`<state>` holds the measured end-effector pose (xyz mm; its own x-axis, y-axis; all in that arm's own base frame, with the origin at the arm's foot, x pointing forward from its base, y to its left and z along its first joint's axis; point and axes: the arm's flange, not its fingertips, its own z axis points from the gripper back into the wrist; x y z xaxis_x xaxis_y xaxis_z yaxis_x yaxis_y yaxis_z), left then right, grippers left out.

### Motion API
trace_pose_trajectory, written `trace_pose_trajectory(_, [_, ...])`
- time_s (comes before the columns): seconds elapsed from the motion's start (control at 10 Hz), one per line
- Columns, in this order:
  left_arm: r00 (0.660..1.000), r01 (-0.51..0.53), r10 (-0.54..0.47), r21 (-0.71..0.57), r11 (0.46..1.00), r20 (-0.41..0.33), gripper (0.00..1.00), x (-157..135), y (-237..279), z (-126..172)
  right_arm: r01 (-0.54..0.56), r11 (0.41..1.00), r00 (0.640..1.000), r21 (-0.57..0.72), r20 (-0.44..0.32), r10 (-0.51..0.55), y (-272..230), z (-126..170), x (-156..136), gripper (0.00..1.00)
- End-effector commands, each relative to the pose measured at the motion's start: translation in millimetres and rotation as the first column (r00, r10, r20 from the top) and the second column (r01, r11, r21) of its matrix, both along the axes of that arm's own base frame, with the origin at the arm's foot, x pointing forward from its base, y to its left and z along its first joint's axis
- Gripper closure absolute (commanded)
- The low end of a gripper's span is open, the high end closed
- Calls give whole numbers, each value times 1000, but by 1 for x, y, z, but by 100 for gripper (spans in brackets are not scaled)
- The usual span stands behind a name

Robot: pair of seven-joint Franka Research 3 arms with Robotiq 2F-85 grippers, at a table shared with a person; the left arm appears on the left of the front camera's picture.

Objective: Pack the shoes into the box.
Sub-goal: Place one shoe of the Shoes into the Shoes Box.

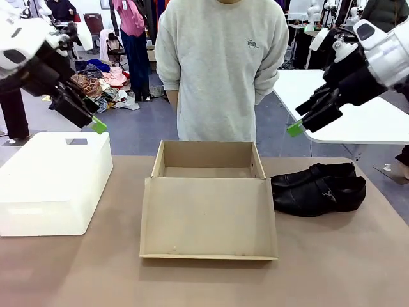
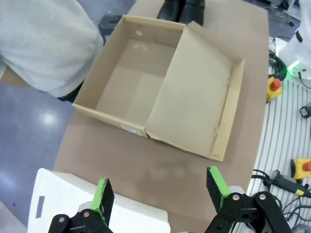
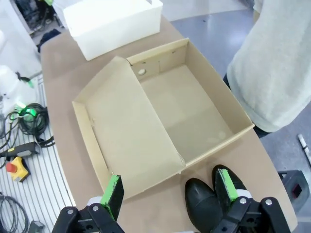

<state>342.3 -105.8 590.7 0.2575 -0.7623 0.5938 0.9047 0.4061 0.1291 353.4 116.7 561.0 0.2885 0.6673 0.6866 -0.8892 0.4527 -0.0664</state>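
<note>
Looking front: I see the box (image 1: pixel 208 220) open mid-table, shoes (image 1: pixel 319 188) just beside its right wall.
Left wrist: left gripper (image 2: pixel 160 189) fingers released, empty, above a white bin (image 2: pixel 68 204).
Right wrist: right gripper (image 3: pixel 170 187) fingers released, empty, over the shoes (image 3: pixel 200 204).

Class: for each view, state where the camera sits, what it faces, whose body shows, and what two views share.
Front: between the arms, facing the person; left gripper, right gripper raised.
Left wrist: above the white bin, looking down on the box; own open fingers.
Right wrist: above the shoes, looking down; own open fingers.
Both wrist views share box, shoes.
</note>
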Motion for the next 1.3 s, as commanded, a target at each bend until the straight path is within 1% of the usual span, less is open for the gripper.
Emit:
trace_pose_trajectory(0.0, [999, 44, -44, -16, 999, -4, 0, 6, 6, 8, -70, 996, 997, 48, -5, 71, -7, 10, 8, 0])
trace_pose_trajectory(0.3, [994, 108, -107, -39, 993, 24, 0, 3, 21, 8, -123, 990, 992, 71, -15, 124, -11, 17, 10, 0])
trace_pose_trajectory(0.5, [991, 129, -127, -38, 991, 40, 0, 1, 26, 8, -141, 986, 990, 85, -18, 143, -10, 17, 10, 0])
trace_pose_trajectory(0.6, [991, 129, -127, -46, 991, 41, 0, 2, 26, 8, -133, 987, 991, 90, -21, 136, -10, 16, 10, 0])
trace_pose_trajectory(0.7, [995, 98, -97, -26, 995, 32, 0, 2, 23, 10, -109, 991, 994, 76, -24, 111, -9, 15, 3, 0])
trace_pose_trajectory(1.2, [995, 98, -97, -26, 995, 32, 0, 2, 23, 10, -109, 991, 994, 76, -24, 111, -9, 15, 3, 0])
